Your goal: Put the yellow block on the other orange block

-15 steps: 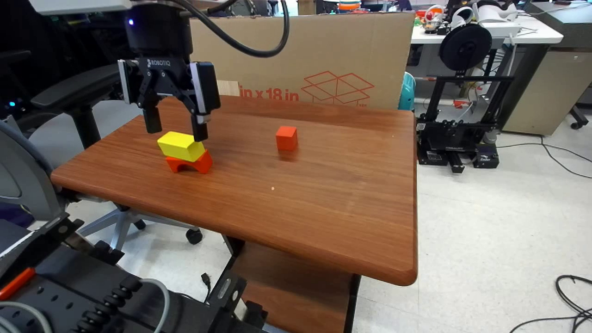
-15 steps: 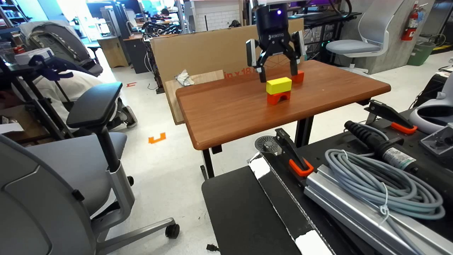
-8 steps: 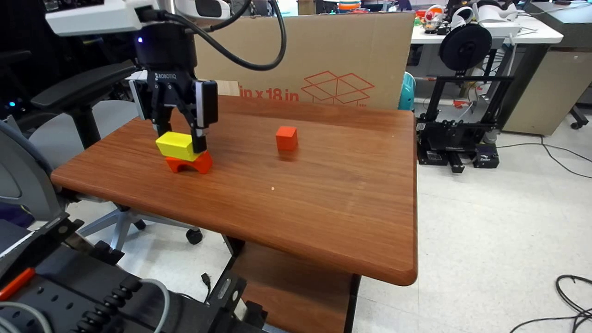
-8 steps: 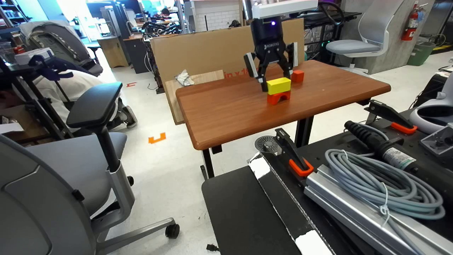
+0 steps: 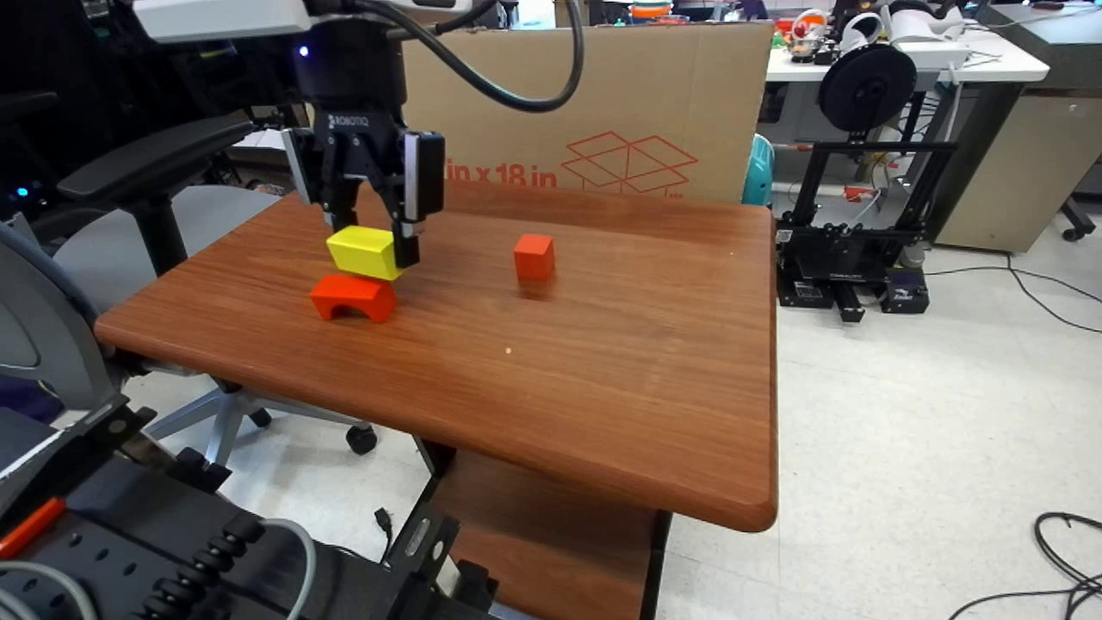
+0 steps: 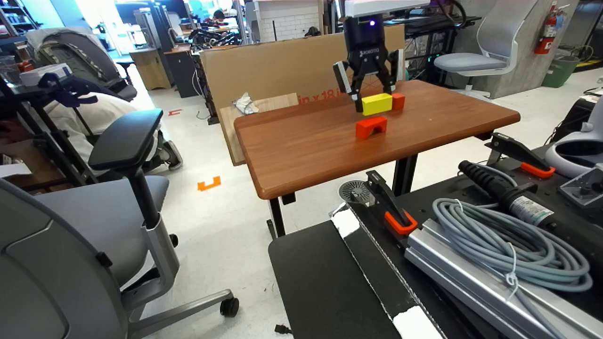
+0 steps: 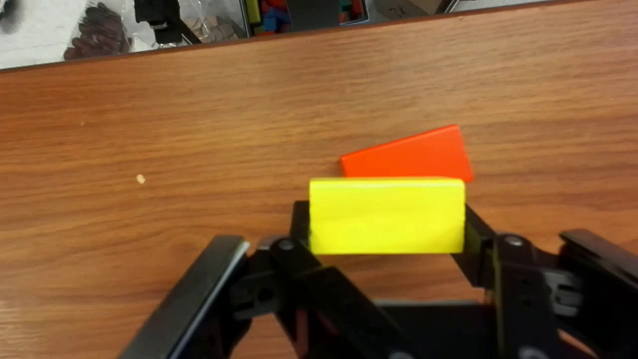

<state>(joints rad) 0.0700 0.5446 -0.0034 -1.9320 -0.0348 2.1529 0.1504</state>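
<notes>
My gripper (image 7: 387,222) is shut on the yellow block (image 7: 387,215), with a black fingertip against each short end. In both exterior views the yellow block (image 5: 363,252) (image 6: 377,104) hangs in the air, raised a little above the arched orange-red block. The other orange block (image 5: 534,257), a small cube, sits on the table to the right of the gripper in an exterior view. Elsewhere the held block overlaps part of this cube (image 6: 398,102) in the picture. The wrist view does not show the cube.
The flatter arched orange-red block (image 5: 353,297) stands on the wooden table (image 5: 603,370), partly covered by the yellow block in the wrist view. A large cardboard sheet (image 5: 671,103) rises behind the far edge. A grey chair (image 6: 118,226) stands near the table.
The open gripper came down around the yellow block and closed on it. Then it rose, lifting the block off the arched block and shifting toward the cube. Both orange-red blocks stayed put.
</notes>
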